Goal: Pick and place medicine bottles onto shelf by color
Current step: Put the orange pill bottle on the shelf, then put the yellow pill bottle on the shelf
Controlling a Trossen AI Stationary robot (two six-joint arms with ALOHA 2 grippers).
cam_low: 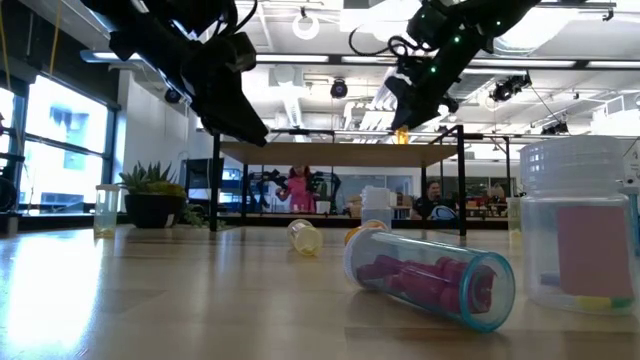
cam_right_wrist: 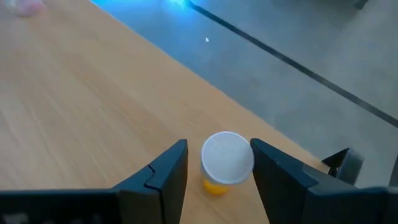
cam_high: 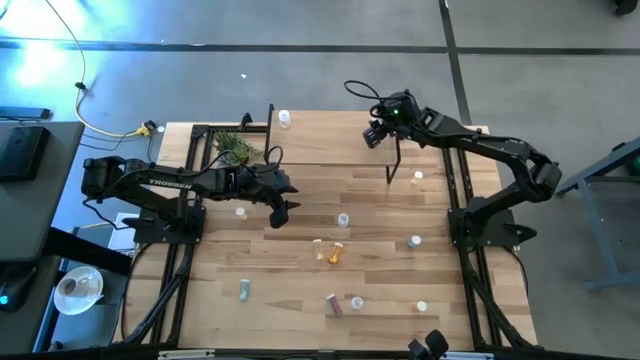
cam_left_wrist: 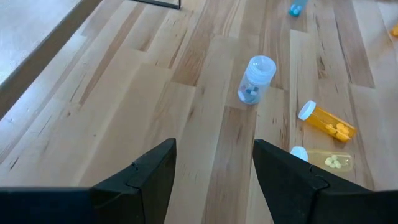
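Note:
The shelf [cam_high: 330, 135] stands at the table's far edge, and a white-capped bottle [cam_high: 284, 118] stands at its left end. My right gripper [cam_high: 375, 135] hovers open over the shelf's right end. In the right wrist view an orange-yellow bottle [cam_right_wrist: 227, 157] stands upright on the shelf board [cam_right_wrist: 93, 93] between my right gripper's [cam_right_wrist: 219, 149] fingers, which flank its cap. My left gripper [cam_high: 283, 208] hangs open over the table's middle. Ahead of my left gripper [cam_left_wrist: 214, 146] are an upright clear bottle [cam_left_wrist: 255, 79], an orange bottle [cam_left_wrist: 326, 121] and a yellow one [cam_left_wrist: 323, 160], both lying down.
More bottles are scattered over the near half of the table: a green-blue one [cam_high: 243, 290], a purple one [cam_high: 334, 304] and small white-capped ones [cam_high: 415, 241] [cam_high: 421, 306]. A potted plant [cam_high: 232, 148] sits left of the shelf. A purple bottle [cam_low: 430, 278] lies close to the low camera.

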